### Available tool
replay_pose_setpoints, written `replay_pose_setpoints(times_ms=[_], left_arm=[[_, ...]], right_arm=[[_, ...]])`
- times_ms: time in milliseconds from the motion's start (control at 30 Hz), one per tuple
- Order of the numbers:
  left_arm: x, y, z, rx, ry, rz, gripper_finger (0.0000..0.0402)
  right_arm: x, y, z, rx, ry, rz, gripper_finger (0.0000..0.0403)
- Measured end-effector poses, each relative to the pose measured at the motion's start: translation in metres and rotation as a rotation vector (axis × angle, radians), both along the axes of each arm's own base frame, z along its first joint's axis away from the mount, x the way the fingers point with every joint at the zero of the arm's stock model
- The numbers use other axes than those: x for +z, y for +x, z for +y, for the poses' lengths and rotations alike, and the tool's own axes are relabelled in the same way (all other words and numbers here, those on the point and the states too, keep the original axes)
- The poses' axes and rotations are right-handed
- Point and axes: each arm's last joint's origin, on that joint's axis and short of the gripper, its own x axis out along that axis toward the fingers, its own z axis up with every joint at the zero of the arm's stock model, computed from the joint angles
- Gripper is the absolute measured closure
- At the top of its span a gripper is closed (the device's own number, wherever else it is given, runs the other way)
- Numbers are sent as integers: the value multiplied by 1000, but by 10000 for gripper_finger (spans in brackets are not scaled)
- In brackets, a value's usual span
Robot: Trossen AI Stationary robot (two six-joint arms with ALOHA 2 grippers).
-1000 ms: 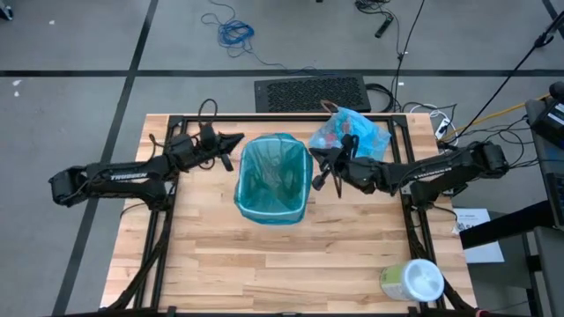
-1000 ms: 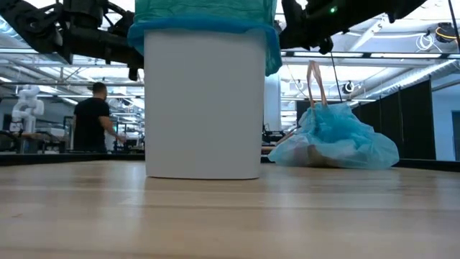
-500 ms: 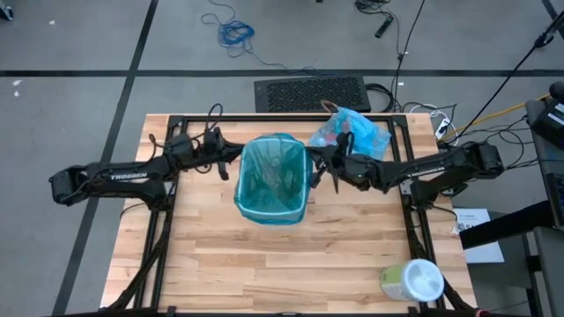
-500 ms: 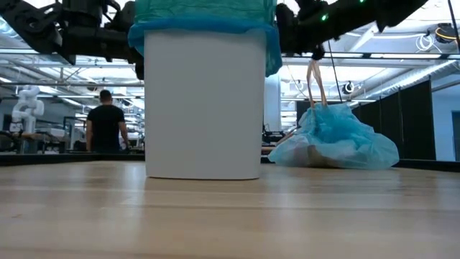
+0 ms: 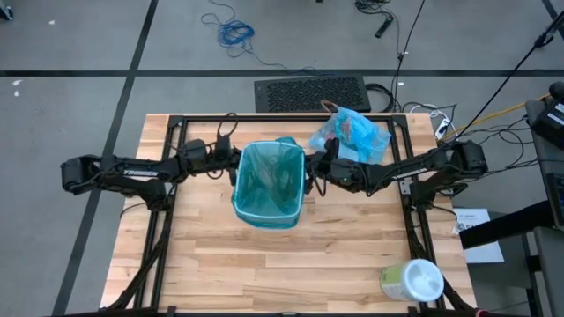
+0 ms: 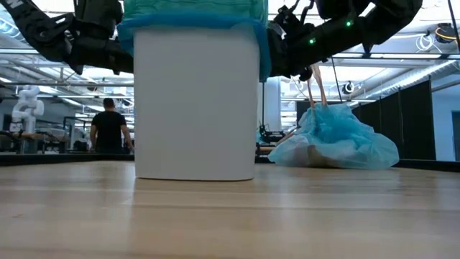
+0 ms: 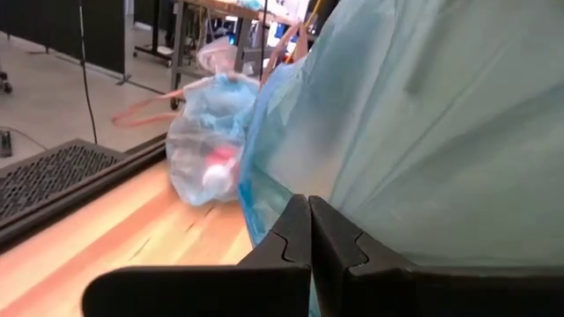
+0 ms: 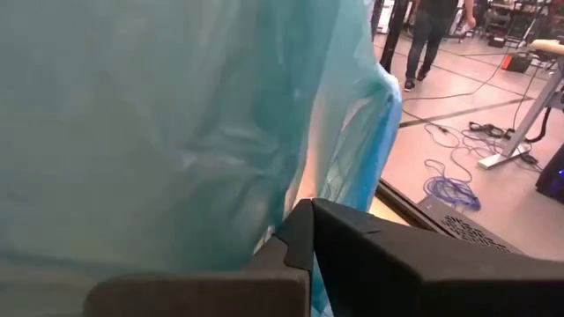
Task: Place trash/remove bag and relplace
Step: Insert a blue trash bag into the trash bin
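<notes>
Both grippers have closed in on the one white bin (image 6: pixel 194 104), left gripper (image 5: pixel 231 160) and right gripper (image 5: pixel 310 172) flanking its teal liner (image 5: pixel 269 176), jaws shut and empty. One tied blue bag (image 5: pixel 351 135) of trash sits on the table (image 5: pixel 264 264) behind.

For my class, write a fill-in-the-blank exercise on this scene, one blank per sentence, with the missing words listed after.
1. The white bin is lined with a ____ bag.
2. The tied blue bag lies on the ____ arm's side of the bin.
3. Both grippers, left and right, have their fingers ____.
4. The wipes tub stands near the table's ____ corner on the right arm's side.

Missing words: teal; right; shut; front
</notes>
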Motion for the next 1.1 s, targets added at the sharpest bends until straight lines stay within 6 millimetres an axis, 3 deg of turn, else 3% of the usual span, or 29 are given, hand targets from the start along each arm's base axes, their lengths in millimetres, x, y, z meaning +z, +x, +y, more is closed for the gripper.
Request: replay_pose_setpoints(times_ms=[367, 567, 733, 933, 1100], left_arm=[[-12, 2, -5, 67, 24, 120, 402], [-1, -10, -7, 97, 57, 123, 402], [14, -25, -15, 87, 41, 81, 402], [29, -46, -33, 24, 37, 30, 402], [19, -59, -48, -37, -3, -63, 402]], right_arm=[[-1, -1, 0, -2, -38, 42, 403], [11, -7, 0, 0, -72, 35, 403], [27, -26, 2, -53, -99, 89, 403], [51, -53, 27, -94, -142, 80, 403], [33, -66, 54, -1, -77, -1, 403]])
